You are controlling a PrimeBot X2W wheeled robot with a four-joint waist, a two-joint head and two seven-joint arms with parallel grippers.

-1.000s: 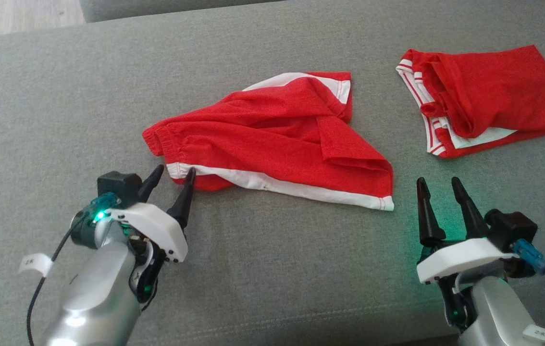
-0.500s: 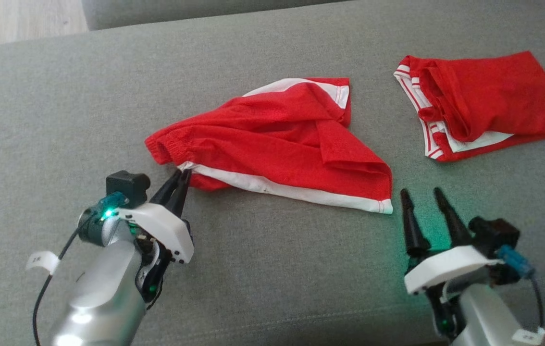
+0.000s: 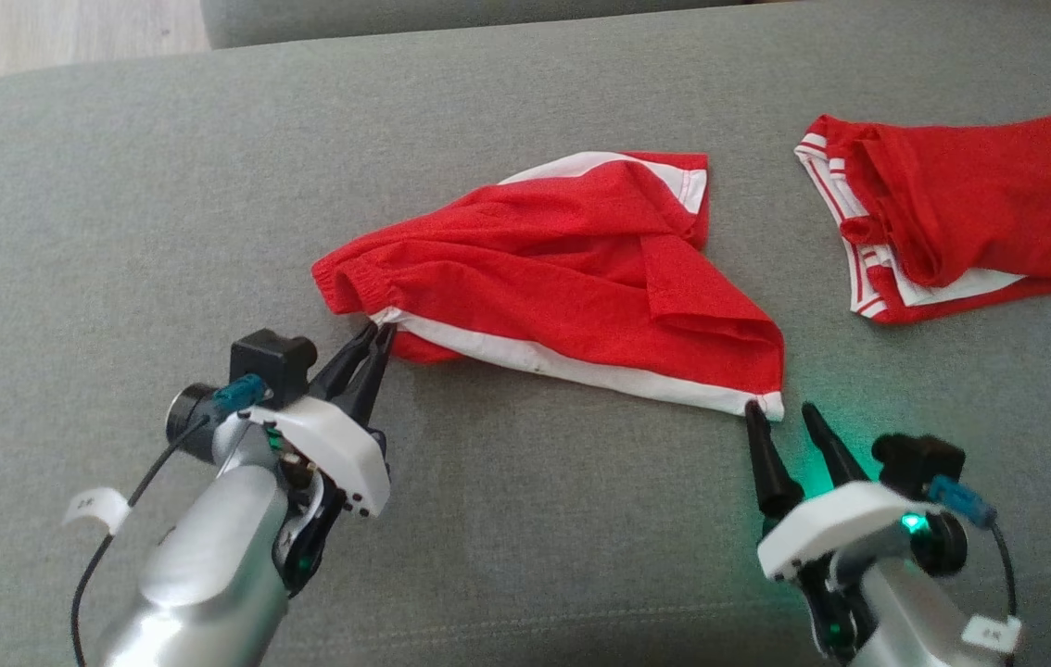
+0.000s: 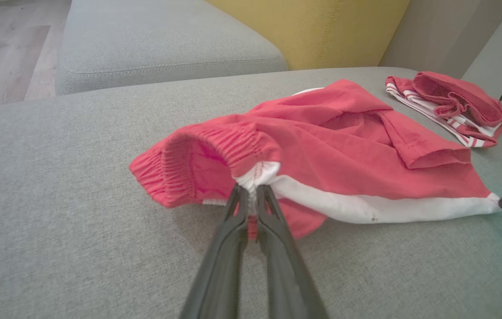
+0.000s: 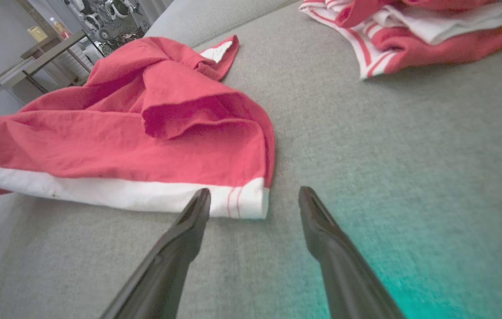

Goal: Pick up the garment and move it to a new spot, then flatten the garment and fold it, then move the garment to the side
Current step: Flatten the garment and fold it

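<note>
**A:** Head view first: where does the garment [image 3: 563, 269] lie?

**B:** It lies crumpled mid-way across the grey cushion [image 3: 118, 232]. Its long axis follows the white band [image 3: 581, 371], which runs side to side in front of the robot.

**A:** Who has hold of it?

**B:** The left gripper [image 3: 379, 332] is pinched tight on the band's end, right by the waistband [image 4: 215, 146]. The right gripper [image 3: 778, 408] is spread and holds nothing. The band's other corner [image 5: 246, 201] sits just ahead of its fingertips [image 5: 200, 199], between them and closer to the inner one.

**A:** So what does the next move need?

**B:** I judge a short reach forward by the right arm and a pinch on that corner. Then both ends could lift together. A second red garment [image 3: 952, 213] lies well apart, on the far right.
</note>
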